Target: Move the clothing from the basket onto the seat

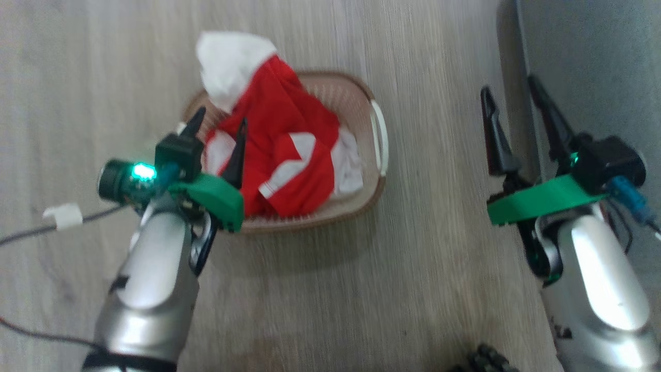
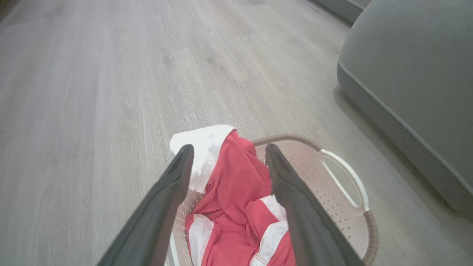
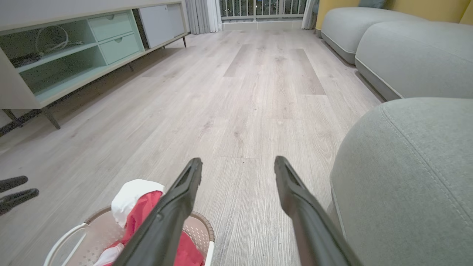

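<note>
In the head view, your left pincer hangs over the left end of the basket with its fingers spread wide and nothing between them. That stance suits a reach down into the clothing, which lies heaped in the basket on the floor with a white fold standing up past the far rim. Your right pincer is equally wide and empty at the edge of the seat, well apart from the basket and probably parked there to stay out of the way.

In the left wrist view, the two fingers frame the red and white heap, with the basket's white handle to one side and the seat beyond. The aim looks centred near the raised fold, likely the easiest part to pinch.

In the right wrist view, the fingers point along the floor between basket and seat and grip nothing. The seat's rounded grey top rises just beside them, higher than the basket, so you will need to lift the cloth over its stitched edge.
</note>
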Robot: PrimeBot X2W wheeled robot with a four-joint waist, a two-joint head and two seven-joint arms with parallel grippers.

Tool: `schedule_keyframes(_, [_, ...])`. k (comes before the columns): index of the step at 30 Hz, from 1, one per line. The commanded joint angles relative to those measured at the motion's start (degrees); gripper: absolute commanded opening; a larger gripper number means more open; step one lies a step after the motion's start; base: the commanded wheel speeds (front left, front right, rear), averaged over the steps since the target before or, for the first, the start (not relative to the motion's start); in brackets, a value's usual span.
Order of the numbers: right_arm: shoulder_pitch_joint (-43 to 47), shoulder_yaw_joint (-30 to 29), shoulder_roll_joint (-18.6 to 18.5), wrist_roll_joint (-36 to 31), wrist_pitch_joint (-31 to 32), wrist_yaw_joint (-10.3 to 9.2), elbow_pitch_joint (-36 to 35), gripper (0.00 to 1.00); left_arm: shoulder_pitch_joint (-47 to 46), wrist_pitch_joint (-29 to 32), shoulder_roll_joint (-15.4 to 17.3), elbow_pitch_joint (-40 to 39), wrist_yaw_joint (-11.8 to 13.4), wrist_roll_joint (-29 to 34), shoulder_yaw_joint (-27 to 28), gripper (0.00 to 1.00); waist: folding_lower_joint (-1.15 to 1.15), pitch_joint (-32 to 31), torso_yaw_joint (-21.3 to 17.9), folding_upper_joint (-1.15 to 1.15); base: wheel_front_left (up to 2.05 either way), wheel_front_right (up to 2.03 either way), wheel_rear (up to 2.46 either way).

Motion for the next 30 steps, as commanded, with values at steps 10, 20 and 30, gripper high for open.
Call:
schedule_keyframes(10, [-5.7, 1.3, 2.1, 1.4, -0.5, -0.01, -5.3, 1.00, -15.4, -0.3, 3.4, 18.2, 1.4, 2.8, 0.4, 1.00, -0.03, 19.2, -8.9, 0.00, 0.00, 0.00, 0.00])
schedule_keyframes(20, [-6.3, 2.5, 2.6, 3.9, -0.5, -0.01, -7.2, 1.00, -26.8, 3.4, 4.8, 33.7, 3.6, 3.8, -0.7, 1.00, -0.03, 25.0, -12.1, 0.00, 0.00, 0.00, 0.00])
schedule_keyframes(30, [-6.1, 3.2, 2.6, 7.4, -0.5, -0.01, -9.2, 1.00, -31.0, 7.1, 8.1, 40.5, 5.9, 4.2, -1.8, 1.00, -0.03, 28.9, -15.3, 0.00, 0.00, 0.00, 0.00])
